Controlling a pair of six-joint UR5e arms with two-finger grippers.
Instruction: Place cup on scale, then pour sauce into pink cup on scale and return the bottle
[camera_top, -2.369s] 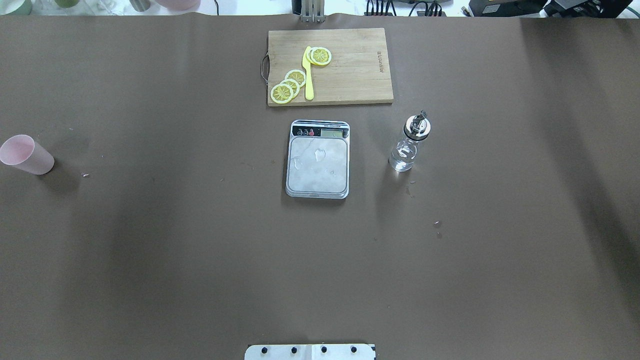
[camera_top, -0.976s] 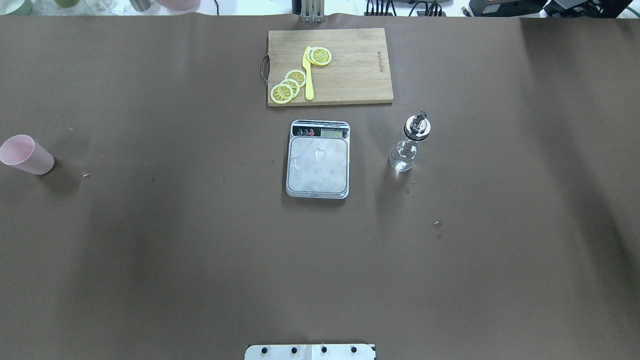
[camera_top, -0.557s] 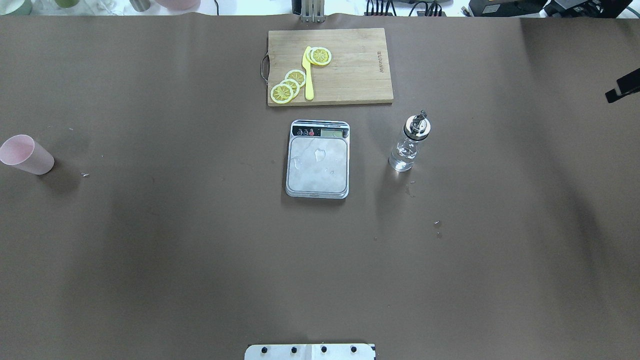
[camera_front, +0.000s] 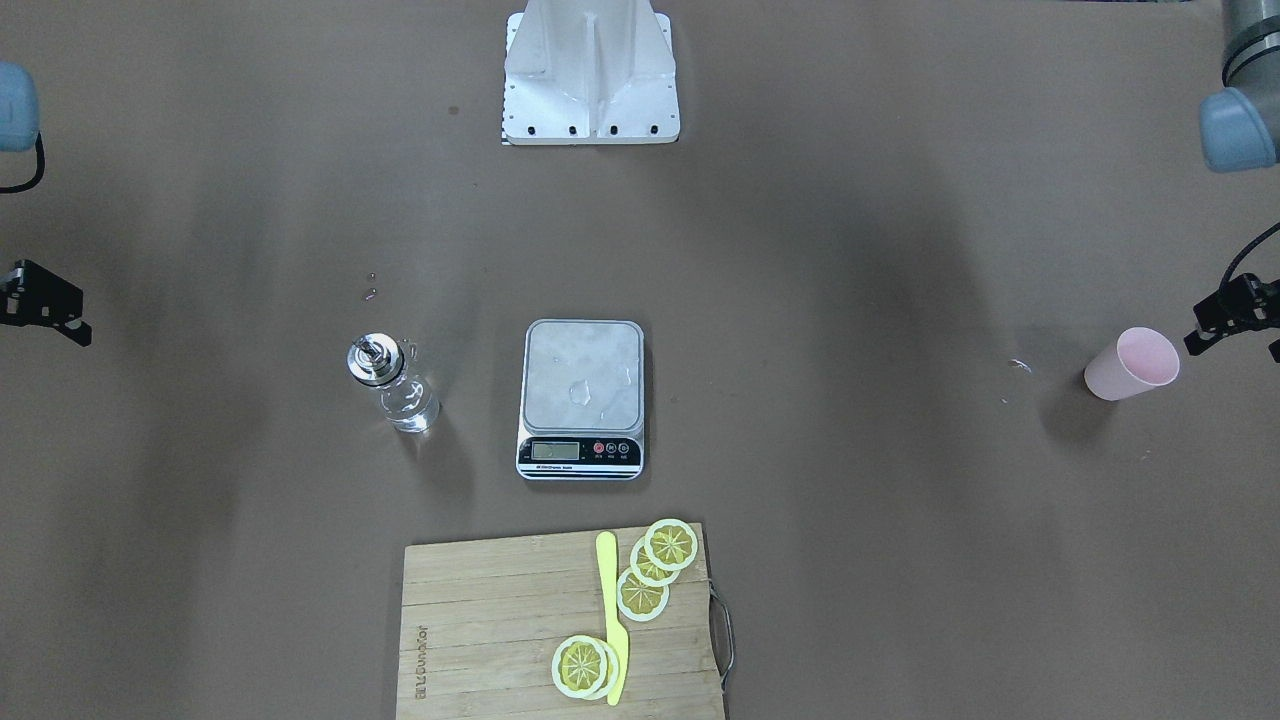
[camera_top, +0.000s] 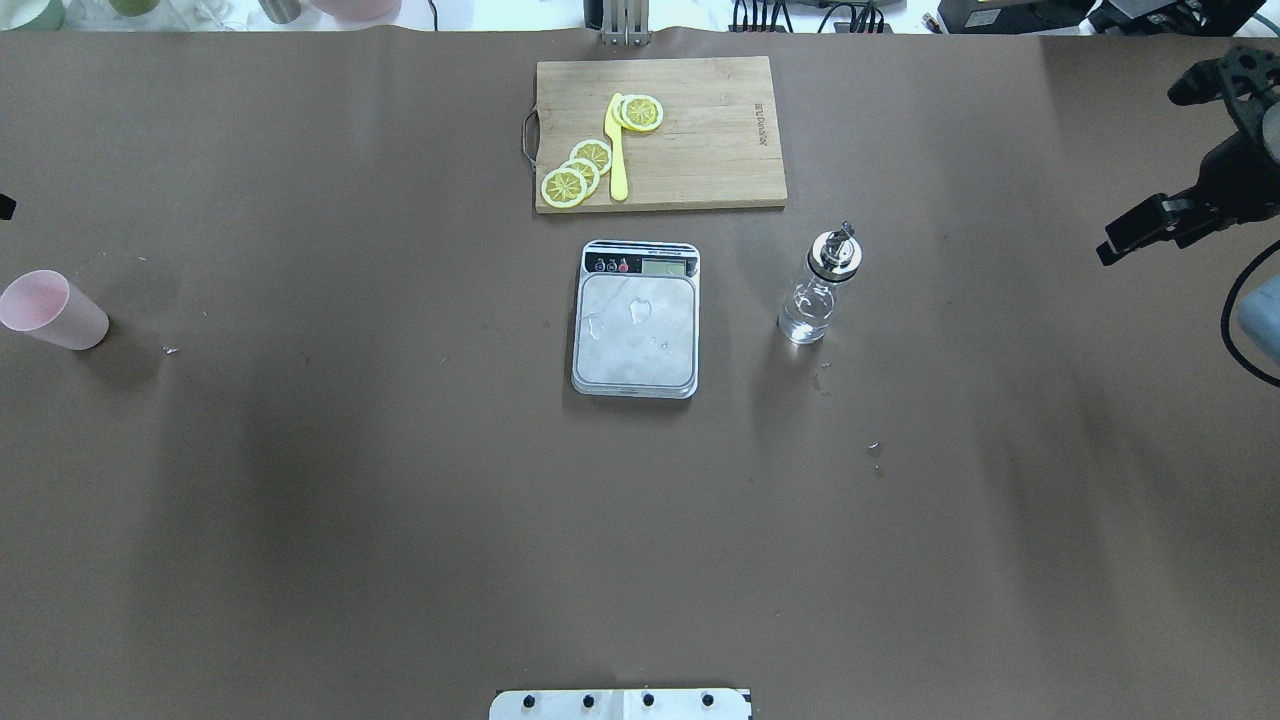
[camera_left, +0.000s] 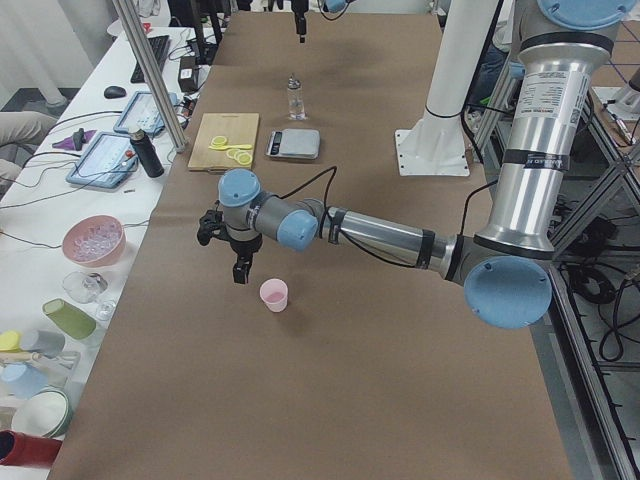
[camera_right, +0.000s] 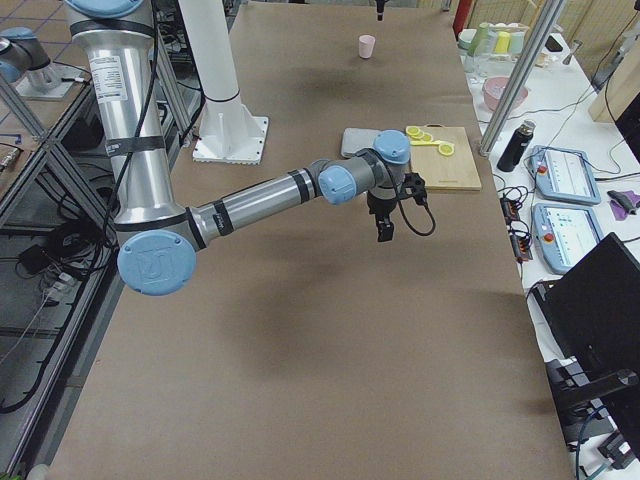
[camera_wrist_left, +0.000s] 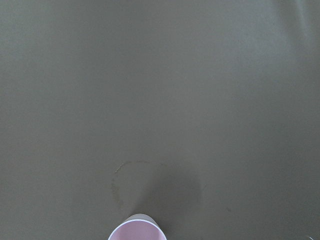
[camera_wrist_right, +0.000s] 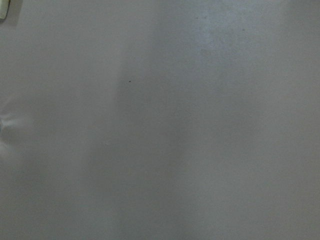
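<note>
Cup (camera_front: 1133, 364) first: it stands upright on the brown worktop (camera_front: 800, 250), far out on the robot's left and well apart from the scale (camera_front: 582, 385) in the middle. The left gripper (camera_left: 241, 268) hangs near the cup without touching it and has hold of nothing; it stands wide open. The scale's plate carries a few wet patches. The bottle (camera_front: 392, 385) stands upright near the scale on the robot's right, with clear sauce (camera_front: 412, 410) low in the glass. The right gripper (camera_right: 384, 230) is out towards the worktop's right end, well apart from the bottle and carrying nothing, its jaws wide open. Beyond the scale lies a cutting board (camera_front: 480, 620) with lemon slices (camera_front: 671, 544) and a yellow knife (camera_front: 610, 610).
</note>
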